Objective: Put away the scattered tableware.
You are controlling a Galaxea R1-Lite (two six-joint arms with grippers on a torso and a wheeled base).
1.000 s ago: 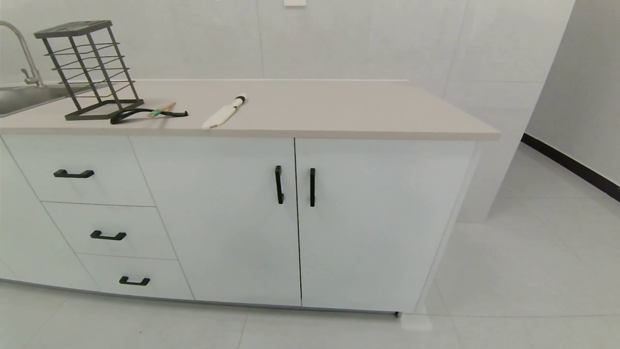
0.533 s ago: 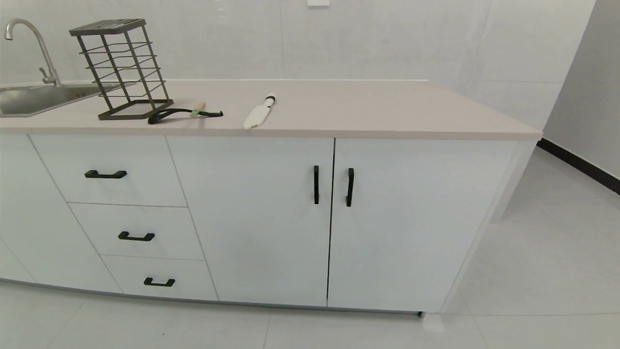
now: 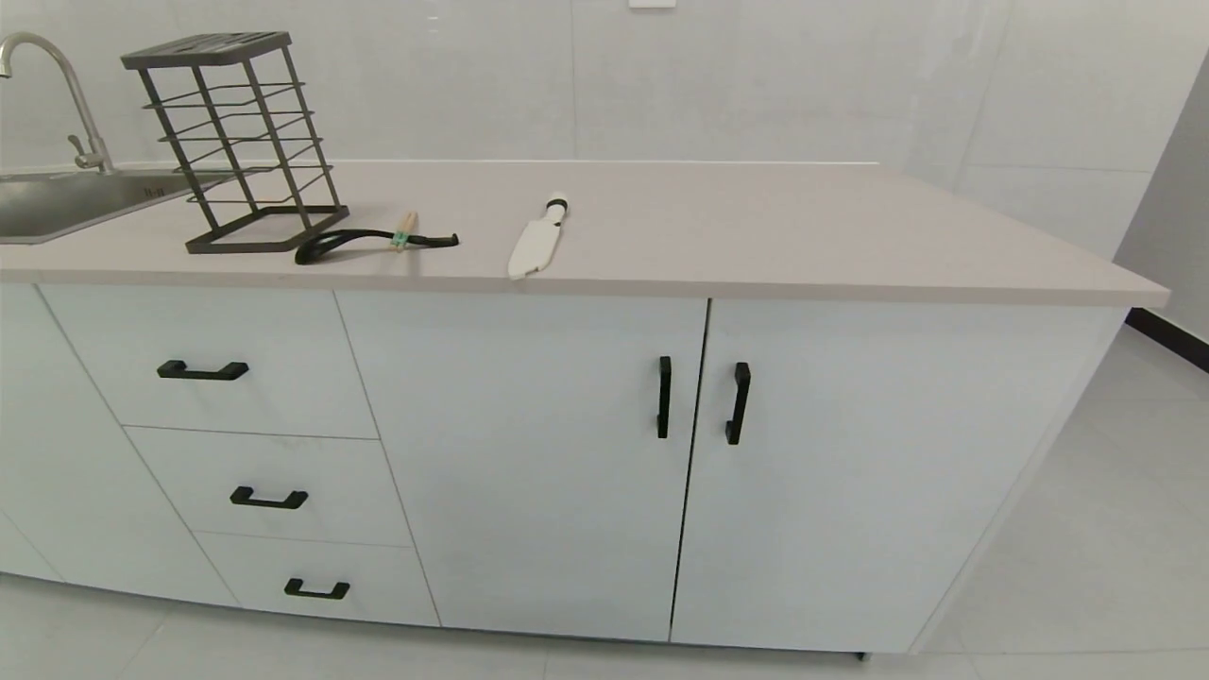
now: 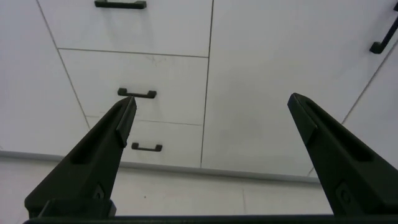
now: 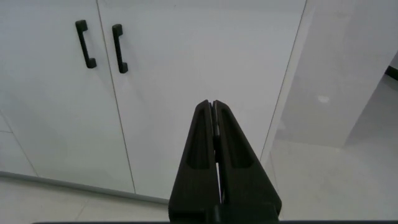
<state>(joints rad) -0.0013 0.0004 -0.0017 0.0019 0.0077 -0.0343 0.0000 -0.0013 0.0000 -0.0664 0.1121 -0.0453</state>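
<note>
Kitchen, sink (image 3: 57,203), faucet (image 3: 57,90), cabinets (image 3: 529,453)

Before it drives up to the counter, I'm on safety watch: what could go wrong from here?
The white knife lies with its tip at the front edge of the counter; a nudge might tip it off. The black utensil lies beside the wire rack, so grasping it may bump that. The right gripper is shut and must open first.

White knife (image 3: 536,247) and black spoon (image 3: 323,248) lie flat on countertop (image 3: 756,227).
</note>
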